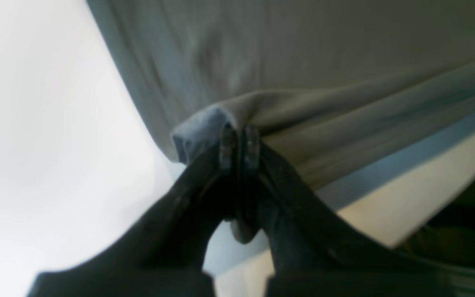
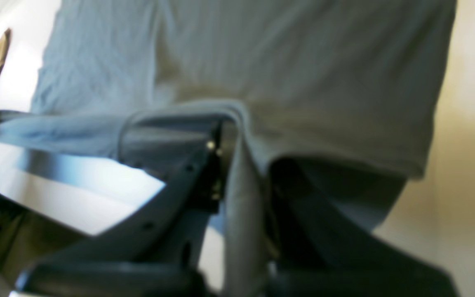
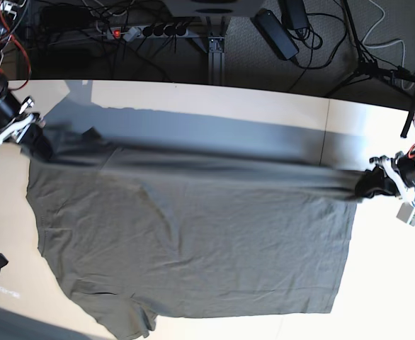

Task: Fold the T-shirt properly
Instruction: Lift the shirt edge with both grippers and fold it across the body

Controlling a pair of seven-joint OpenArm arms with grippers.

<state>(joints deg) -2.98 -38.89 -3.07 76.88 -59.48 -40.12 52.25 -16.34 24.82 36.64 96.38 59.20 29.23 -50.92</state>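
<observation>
Fabric fills the left wrist view: the T-shirt (image 1: 303,53), grey-olive and blurred, hangs from the left gripper (image 1: 239,148), whose jaws are pressed together on a bunched corner of the cloth. A taut fold runs from that pinch toward the right of the picture, and below it the pale table (image 1: 390,210) shows with its edge at lower right.

From the right wrist camera, the right gripper (image 2: 237,165) is also clamped on the T-shirt (image 2: 303,62); a strip of cloth passes down between its dark fingers (image 2: 179,194), and the rest of the garment spreads away above them. A lifted edge stretches off to the left over the table (image 2: 76,194).

Seen from the base camera, the T-shirt (image 3: 193,234) lies across most of the table (image 3: 264,106), reaching from its left edge nearly to its right edge. Its far edge is raised and stretched between the two arms, casting a shadow on the far side of the table. The right gripper (image 3: 39,145) holds one end near the far left corner, the left gripper (image 3: 367,185) the other near the right edge. One sleeve lies at the near edge.
</observation>
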